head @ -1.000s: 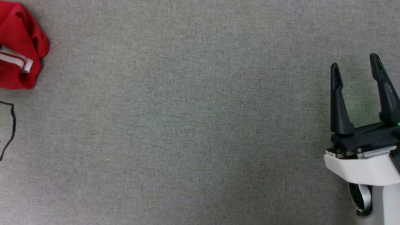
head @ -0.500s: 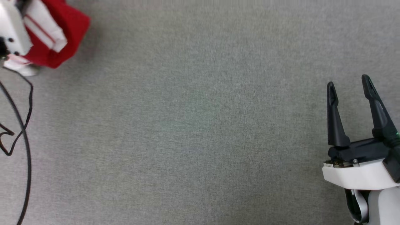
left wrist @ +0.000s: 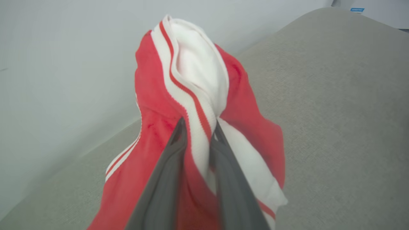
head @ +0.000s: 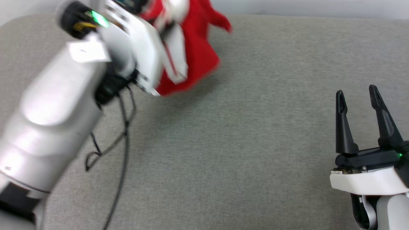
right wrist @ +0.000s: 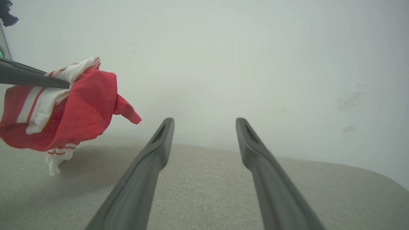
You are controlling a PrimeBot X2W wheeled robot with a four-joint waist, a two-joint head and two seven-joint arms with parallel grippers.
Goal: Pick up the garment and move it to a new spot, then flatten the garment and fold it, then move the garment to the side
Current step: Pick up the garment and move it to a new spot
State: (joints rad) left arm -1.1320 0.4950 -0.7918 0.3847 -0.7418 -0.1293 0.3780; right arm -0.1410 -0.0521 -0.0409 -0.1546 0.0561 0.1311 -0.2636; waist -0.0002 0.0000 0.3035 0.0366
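The garment (head: 195, 54), red with white striped trim, hangs bunched at the top of the head view. My left gripper (left wrist: 198, 123) is shut on a fold of its red-and-white trim, and the cloth drapes down both sides of the fingers. In the right wrist view the garment (right wrist: 83, 108) hangs at the left, its lowest white tip close to the surface. Letters and number are hidden in the folds. My right gripper (head: 358, 95) stands open at the lower right, well apart from the garment, with nothing between its fingers (right wrist: 159, 143).
A grey cloth-covered surface (head: 223, 143) spreads across the head view, with its rounded far edge (head: 319, 16) at the top. A pale wall (right wrist: 255, 48) stands behind it. My left forearm (head: 57, 108) crosses the left side, trailing a black cable (head: 123, 134).
The head camera has shifted, bringing the far edge into view. My left arm has swung in from the left, lifting the garment up and towards the middle. The right gripper stays open.
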